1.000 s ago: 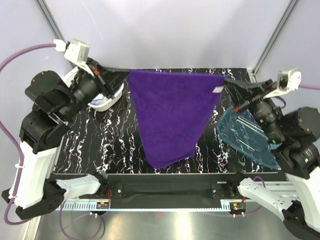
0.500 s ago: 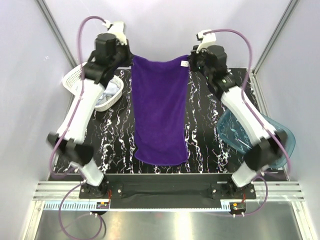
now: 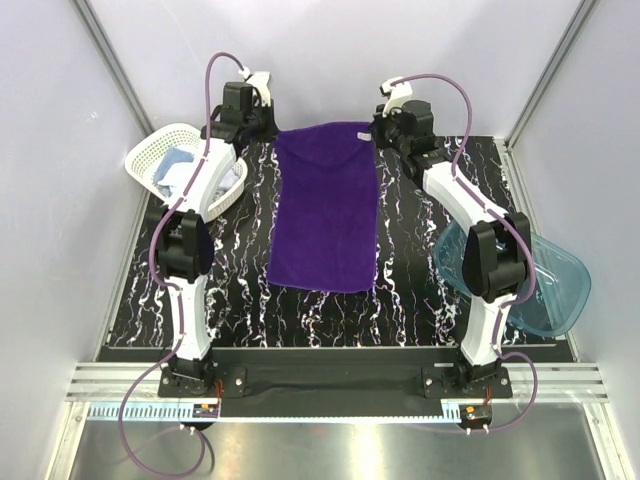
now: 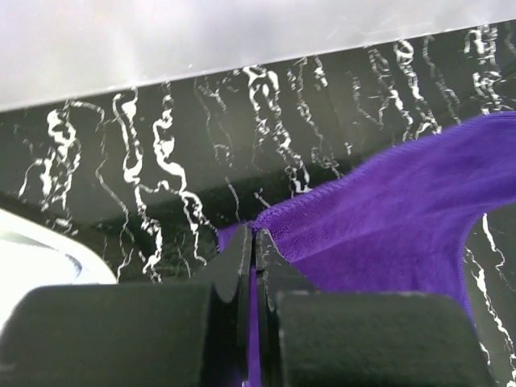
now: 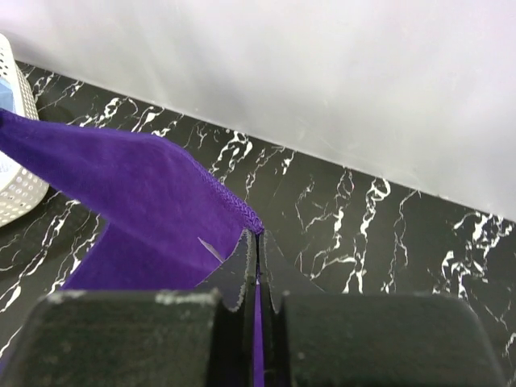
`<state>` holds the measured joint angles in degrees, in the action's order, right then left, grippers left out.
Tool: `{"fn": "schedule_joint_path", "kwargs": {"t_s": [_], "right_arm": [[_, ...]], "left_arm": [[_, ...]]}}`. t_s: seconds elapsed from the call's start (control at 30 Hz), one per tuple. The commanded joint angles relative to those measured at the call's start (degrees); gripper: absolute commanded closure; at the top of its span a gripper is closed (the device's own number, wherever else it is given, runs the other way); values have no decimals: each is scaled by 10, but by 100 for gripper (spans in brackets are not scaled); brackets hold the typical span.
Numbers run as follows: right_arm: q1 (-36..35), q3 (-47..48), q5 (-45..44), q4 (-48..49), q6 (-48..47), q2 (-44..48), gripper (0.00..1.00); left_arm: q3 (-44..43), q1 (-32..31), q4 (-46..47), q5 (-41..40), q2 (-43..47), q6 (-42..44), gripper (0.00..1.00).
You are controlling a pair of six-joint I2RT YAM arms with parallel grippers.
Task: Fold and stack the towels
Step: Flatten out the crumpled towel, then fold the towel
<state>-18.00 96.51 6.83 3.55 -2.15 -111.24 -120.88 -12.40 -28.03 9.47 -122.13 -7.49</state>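
The deep purple cloth towel (image 3: 328, 210) is lying lengthwise down the middle of the black white-veined table (image 3: 420, 290), its two far corners raised. The left gripper (image 4: 255, 234) is pinching the far left corner, fingers pressed together on the hem; the right gripper (image 5: 258, 235) is clamping the far right corner (a small white label (image 5: 211, 250) is showing beside it). A light blue cloth (image 3: 178, 165) is sitting in the white lattice plastic basket (image 3: 160, 150) at far left, and the translucent blue plastic tub (image 3: 550, 285) is resting at the right edge
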Motion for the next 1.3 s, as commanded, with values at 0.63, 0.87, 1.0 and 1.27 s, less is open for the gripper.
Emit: {"fn": "schedule_joint_path", "kwargs": {"t_s": [0.63, 0.87, 1.0, 1.27], "right_arm": [[-4, -189, 74, -33, 40, 138, 100], [-17, -254, 81, -79, 54, 181, 100], [-27, -279, 84, -108, 64, 208, 100], [-65, -366, 50, -136, 90, 263, 100]], "left_arm": [[256, -1, 45, 36, 185, 13, 100], [339, -8, 18, 31, 244, 19, 100], [387, -13, -8, 39, 287, 16, 100], [496, -41, -37, 43, 345, -16, 100]]}}
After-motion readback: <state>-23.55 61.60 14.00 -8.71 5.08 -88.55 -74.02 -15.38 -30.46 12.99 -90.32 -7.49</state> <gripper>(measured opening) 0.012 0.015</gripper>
